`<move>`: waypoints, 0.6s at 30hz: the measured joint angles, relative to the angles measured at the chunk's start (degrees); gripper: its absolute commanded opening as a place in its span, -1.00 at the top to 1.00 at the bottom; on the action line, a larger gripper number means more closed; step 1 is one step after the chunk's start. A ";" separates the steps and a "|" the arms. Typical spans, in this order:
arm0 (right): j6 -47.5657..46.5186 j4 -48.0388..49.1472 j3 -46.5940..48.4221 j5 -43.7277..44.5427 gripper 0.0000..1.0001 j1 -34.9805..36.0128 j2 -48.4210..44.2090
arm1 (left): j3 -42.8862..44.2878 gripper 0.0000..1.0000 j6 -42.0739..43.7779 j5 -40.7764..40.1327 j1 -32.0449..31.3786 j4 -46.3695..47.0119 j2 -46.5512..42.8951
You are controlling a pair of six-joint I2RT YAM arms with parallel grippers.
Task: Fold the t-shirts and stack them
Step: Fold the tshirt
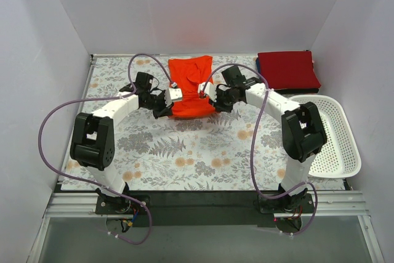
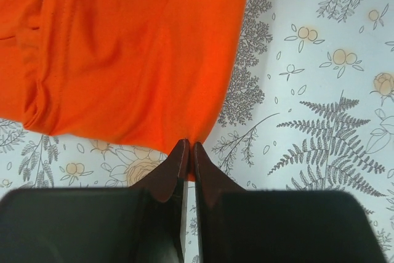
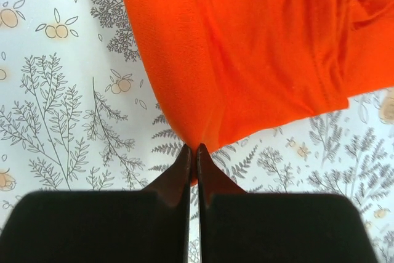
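The bright orange-red t-shirt (image 1: 192, 87) lies partly folded at the middle back of the table. My left gripper (image 1: 165, 106) is shut on its near left corner; the left wrist view shows orange cloth (image 2: 135, 53) pinched between the tips (image 2: 189, 147). My right gripper (image 1: 217, 100) is shut on its near right corner; the right wrist view shows the cloth (image 3: 246, 47) pinched at the tips (image 3: 192, 148). The darker crimson t-shirt (image 1: 287, 70) lies folded at the back right. A blue edge (image 1: 313, 61) peeks from under it.
The floral-patterned cloth (image 1: 178, 152) covers the table. A white perforated basket (image 1: 335, 133) stands at the right edge, beside the right arm. Grey walls close in the left, back and right.
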 measured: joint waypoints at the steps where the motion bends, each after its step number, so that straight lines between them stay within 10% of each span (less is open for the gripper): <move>1: 0.13 -0.72 0.48 -0.22 0.97 -0.31 -0.55 | 0.57 1.00 -0.22 0.09 0.04 -0.61 -0.31; 18: 5.75 -15.80 -10.05 -9.14 0.97 4.11 -27.52 | 2.80 1.00 2.73 8.15 -2.01 -28.06 -20.48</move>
